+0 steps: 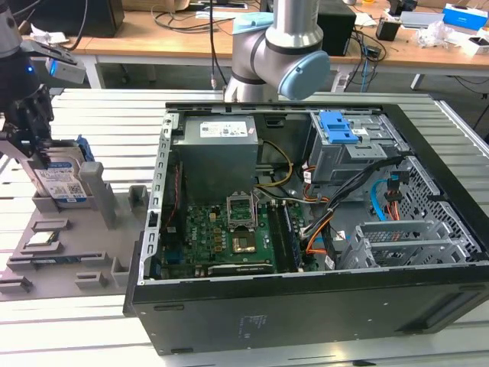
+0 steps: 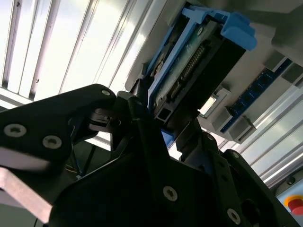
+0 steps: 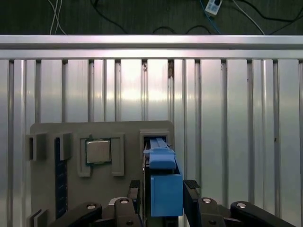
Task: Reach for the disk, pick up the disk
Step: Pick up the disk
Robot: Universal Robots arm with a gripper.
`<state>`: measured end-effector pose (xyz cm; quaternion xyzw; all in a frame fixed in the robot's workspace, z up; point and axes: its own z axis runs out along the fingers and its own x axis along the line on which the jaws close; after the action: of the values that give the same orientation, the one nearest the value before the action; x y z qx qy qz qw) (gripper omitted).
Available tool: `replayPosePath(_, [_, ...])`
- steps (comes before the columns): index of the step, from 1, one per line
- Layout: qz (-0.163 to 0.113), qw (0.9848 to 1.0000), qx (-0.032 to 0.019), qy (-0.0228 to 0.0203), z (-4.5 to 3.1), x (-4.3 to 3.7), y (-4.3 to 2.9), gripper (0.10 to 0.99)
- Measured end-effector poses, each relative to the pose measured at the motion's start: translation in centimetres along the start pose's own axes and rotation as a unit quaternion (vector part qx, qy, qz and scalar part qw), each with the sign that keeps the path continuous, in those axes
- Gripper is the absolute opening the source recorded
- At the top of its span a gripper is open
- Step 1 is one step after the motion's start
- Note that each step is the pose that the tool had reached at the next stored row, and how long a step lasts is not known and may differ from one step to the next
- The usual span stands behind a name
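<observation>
1. The hand [image 3: 163, 191] is open around the disk [image 3: 163, 168]. In the first wrist view its black fingers [image 3: 191, 198] are standing at the two flat sides, just by the blue end.
2. The disk is standing on edge in a slot of a grey holder [image 1: 72, 256], at nine o'clock in the exterior view. Its label is facing that camera.
3. A small square chip [image 3: 98, 151] is lying flat in its own recess of the same holder, near the disk but apart from it.
4. The holder is resting on a ribbed metal bench [image 1: 99, 115].
5. At three o'clock from the holder, an open computer case [image 1: 306, 313] is lying on its side. It is showing a green board and a grey drive cage [image 1: 340, 134] with a blue latch.
6. The arm [image 1: 279, 53] is rising behind the case at twelve o'clock.
7. Farthest back, a wooden bench [image 1: 191, 38] is carrying cables.
</observation>
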<state>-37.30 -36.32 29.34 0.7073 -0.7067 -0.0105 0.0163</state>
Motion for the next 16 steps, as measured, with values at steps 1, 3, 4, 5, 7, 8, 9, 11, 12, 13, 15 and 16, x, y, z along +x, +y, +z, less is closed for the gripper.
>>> replayPosePath(1, [0.0,1.0,-0.0001,0.0001,0.15,-0.01,-0.09,0.482])
replayPosePath(3, [0.0,1.0,0.0,0.0,0.28,-0.02,-0.19,0.482])
replayPosePath(4, [0.0,1.0,0.0,0.0,0.41,-0.02,-0.25,0.482])
replayPosePath(5, [0.0,1.0,0.0,0.0,0.56,-0.02,-0.32,0.482])
replayPosePath(7, [0.0,1.0,-0.0001,0.0001,0.6,-0.02,-0.36,0.482])
replayPosePath(8, [0.0,1.0,-0.0001,0.0001,0.6,-0.02,-0.36,0.482])
replayPosePath(9, [0.0,1.0,-0.0001,0.0001,0.61,-0.02,-0.36,0.482])
replayPosePath(11, [-0.001,1.0,0.0,0.0,0.61,-0.02,-0.37,0.482])
replayPosePath(12, [-0.001,1.0,0.0,0.0,0.62,-0.02,-0.37,0.482])
replayPosePath(13, [-0.001,1.0,0.0,0.0,0.62,-0.02,-0.37,0.482])
replayPosePath(15, [-0.001,1.0,0.0,0.0001,0.62,-0.02,-0.38,0.467])
replayPosePath(16, [-0.001,1.0,0.0,0.0001,0.62,-0.02,-0.38,0.4])
